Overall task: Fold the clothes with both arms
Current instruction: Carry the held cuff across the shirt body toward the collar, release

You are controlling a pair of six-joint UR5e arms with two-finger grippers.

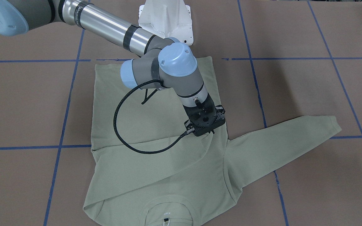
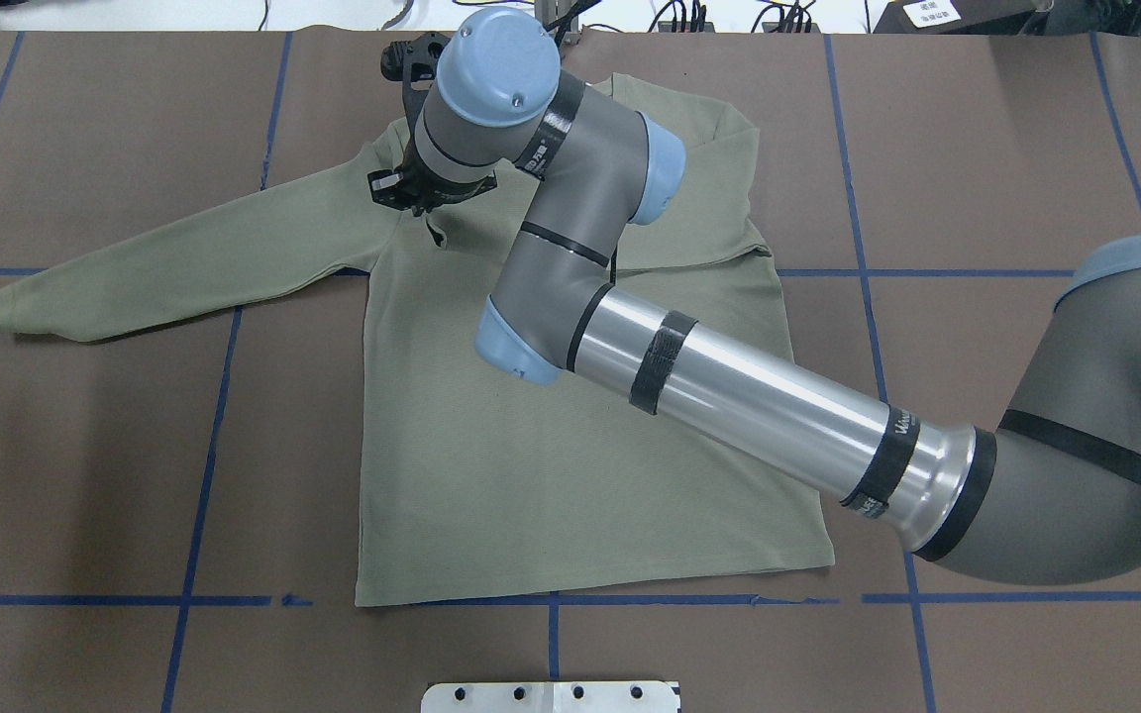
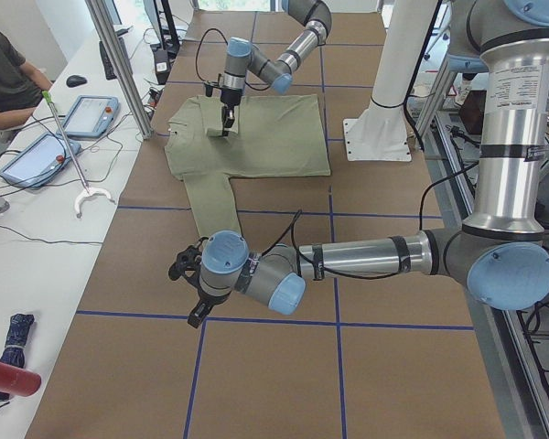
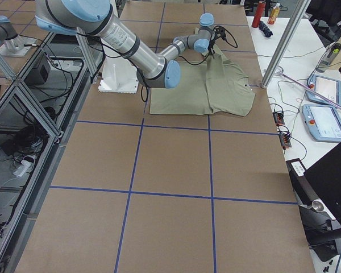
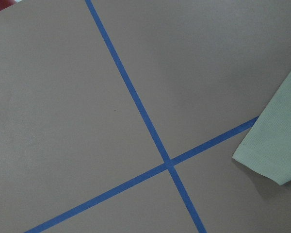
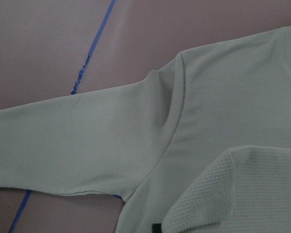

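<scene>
Jaws first: the right arm's black two-finger gripper point(image 1: 204, 131) is closed on the cuff point(image 6: 242, 194) of the folded-over sleeve point(image 1: 143, 175), holding it just above the shirt's opposite shoulder. The left arm's black two-finger gripper point(image 3: 185, 291) hangs low over the table, well apart from the shirt body, and I cannot tell how its jaws stand. Now the sage-green long-sleeved knit shirt point(image 2: 570, 475): it lies flat on the brown paper-covered table point(image 2: 85, 446), long axis running straight away from the robot. Its hem point(image 2: 590, 586) is nearest the white metal pedestal base point(image 1: 165, 18), and its crew neck point(image 1: 168, 208) points to the operators' side. One sleeve crosses the chest on a diagonal. The outstretched sleeve point(image 2: 164, 262) points to the robot's left, its end lying just beside a crossing of blue tape lines point(image 5: 136, 104).
</scene>
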